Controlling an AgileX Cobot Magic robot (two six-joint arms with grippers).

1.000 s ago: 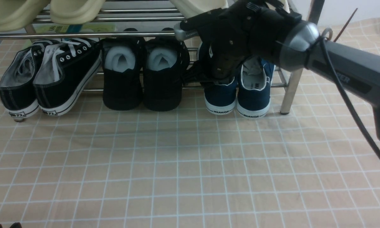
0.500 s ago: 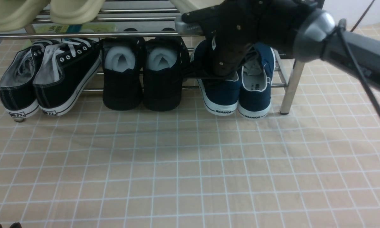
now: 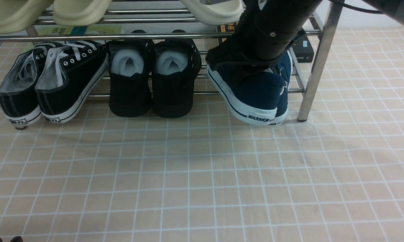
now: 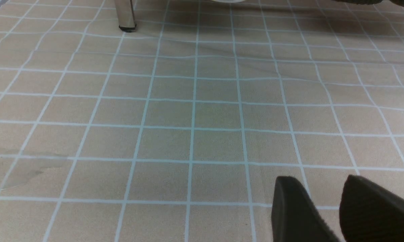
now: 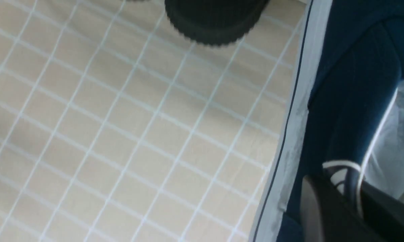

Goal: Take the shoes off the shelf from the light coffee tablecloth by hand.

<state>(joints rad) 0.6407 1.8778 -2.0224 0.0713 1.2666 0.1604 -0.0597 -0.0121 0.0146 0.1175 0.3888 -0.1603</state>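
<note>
Tablecloth [image 3: 202,174]: light beige-tan, thin white grid of squares. Slip-ons [image 3: 255,90]: navy canvas, white soles with a thin dark stripe and dark "WARRIOR" lettering, white collar trim. Lace-up sneakers [image 3: 70,87]: black, white laces and stitching, white soles, grey lining. All-black shoes [image 3: 131,94]: white paper [image 3: 127,62] inside. Shelf [image 3: 318,60]: shiny chrome. Slippers [image 3: 77,10]: pale cream.

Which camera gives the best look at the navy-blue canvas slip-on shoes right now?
The front view: the navy-blue canvas slip-on shoes show side, heel and white sole, with the right claw gripping one of them. The right wrist view gives only a close strip of sole and navy side. The left wrist view shows none clearly.
</note>
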